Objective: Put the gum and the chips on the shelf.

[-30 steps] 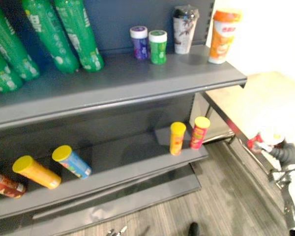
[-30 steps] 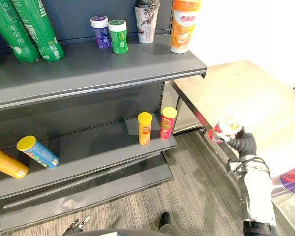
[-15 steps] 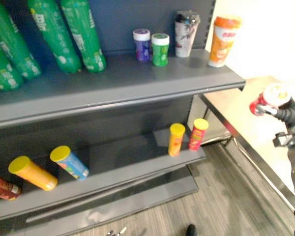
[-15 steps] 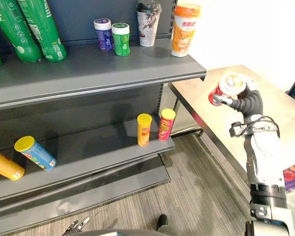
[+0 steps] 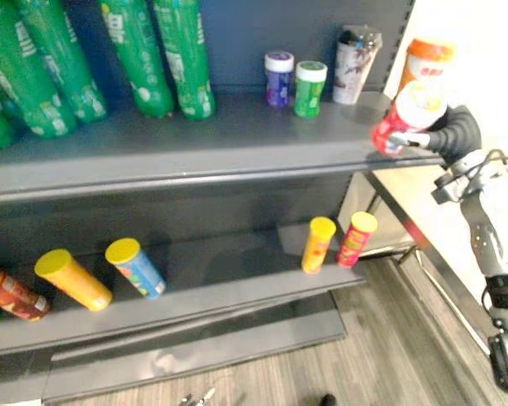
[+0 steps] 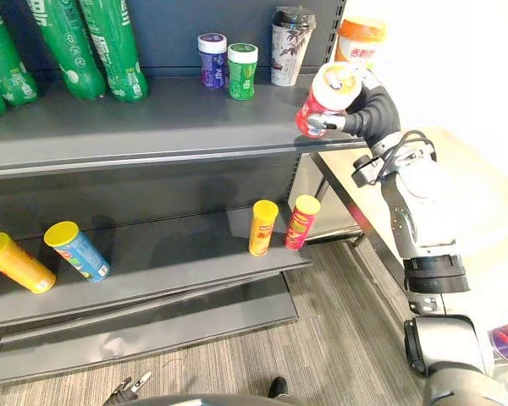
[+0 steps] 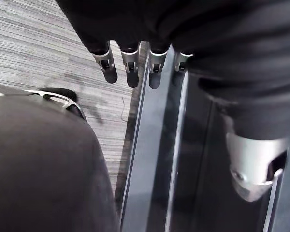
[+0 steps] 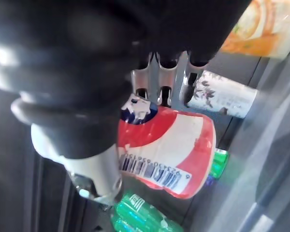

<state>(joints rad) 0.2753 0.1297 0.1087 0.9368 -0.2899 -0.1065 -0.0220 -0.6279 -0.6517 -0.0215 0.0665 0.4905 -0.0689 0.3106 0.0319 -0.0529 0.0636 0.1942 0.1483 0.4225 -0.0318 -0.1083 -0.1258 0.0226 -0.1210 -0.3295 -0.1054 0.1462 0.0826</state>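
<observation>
The red chips can (image 6: 326,97) is in the right hand (image 6: 368,110), in the air at the right end of the upper shelf (image 6: 152,127), just at its front edge. The fingers (image 8: 159,79) and the thumb are curled around the body of the can, with the fingers on one side and the thumb on the other, and a barcode label shows between them. The can is tilted, and its white lid points up and towards the near side. I cannot tell whether its bottom touches the shelf.

On the same shelf, further back, a purple gum bottle (image 6: 212,60) and a green gum bottle (image 6: 242,71) stand upright, just beside each other. To the right of them stand a grey patterned cup (image 6: 289,46) and an orange cup (image 6: 360,38); the orange one is partly hidden behind the can. At the left of this shelf several big green bottles (image 6: 110,46) stand upright.

On the lower shelf (image 6: 178,271) a yellow can (image 6: 262,227) and a red can with a yellow lid (image 6: 302,222) stand near the right end. A blue can (image 6: 76,250) and a yellow-orange can (image 6: 17,262) stand upright at the left.

The left hand (image 7: 129,67) hangs low by the base of the shelf unit, above the grey floor (image 7: 34,38), with its fingers straight and holding nothing.

A light table (image 6: 483,194) stands to the right of the shelves
</observation>
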